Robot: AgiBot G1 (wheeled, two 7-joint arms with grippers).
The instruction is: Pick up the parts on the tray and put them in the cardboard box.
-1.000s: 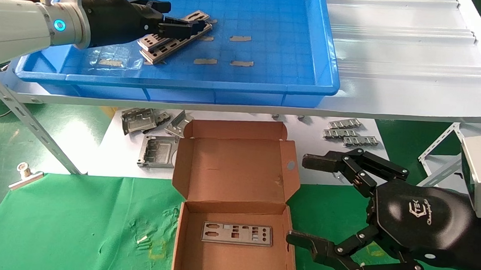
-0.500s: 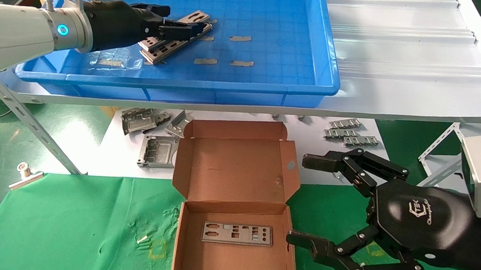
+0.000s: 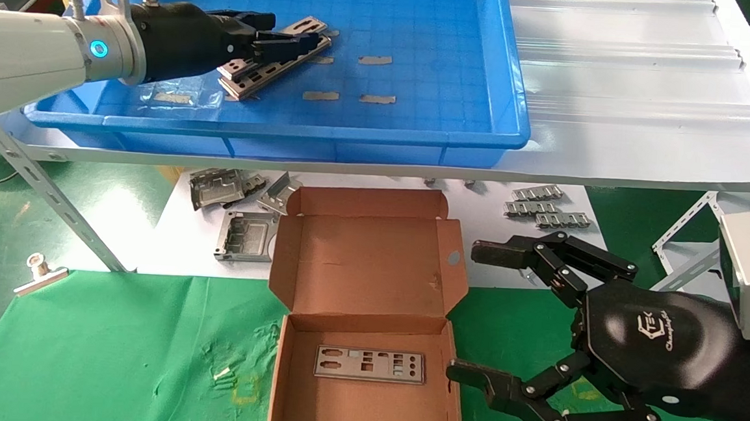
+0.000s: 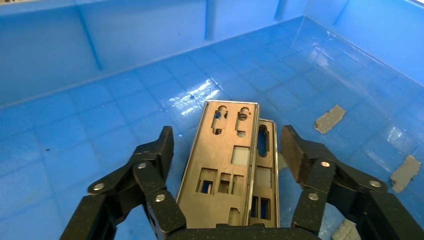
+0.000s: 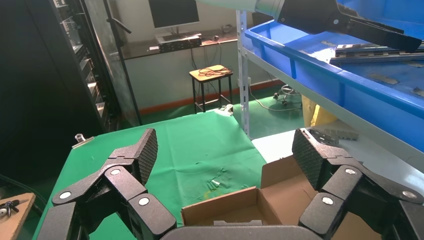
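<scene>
Brown cardboard box point(image 3: 364, 392) holds one plate point(image 3: 369, 364). Left gripper point(image 4: 227, 145) spreads wide astride two plates point(image 4: 235, 167) remaining in the tray point(image 3: 418, 135); right gripper point(image 3: 473, 314), also spread, idles beside the box.

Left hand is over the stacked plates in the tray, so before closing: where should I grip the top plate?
Grip the top plate across its narrow width, on the two long folded edges, from its near end with the hand almost level. The open left hand already straddles it; a second plate lies partly beneath, so close only on the upper one.

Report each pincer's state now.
Left pincer: open, straddling the parts in the tray.
Right pincer: open, empty, beside the cardboard box.
</scene>
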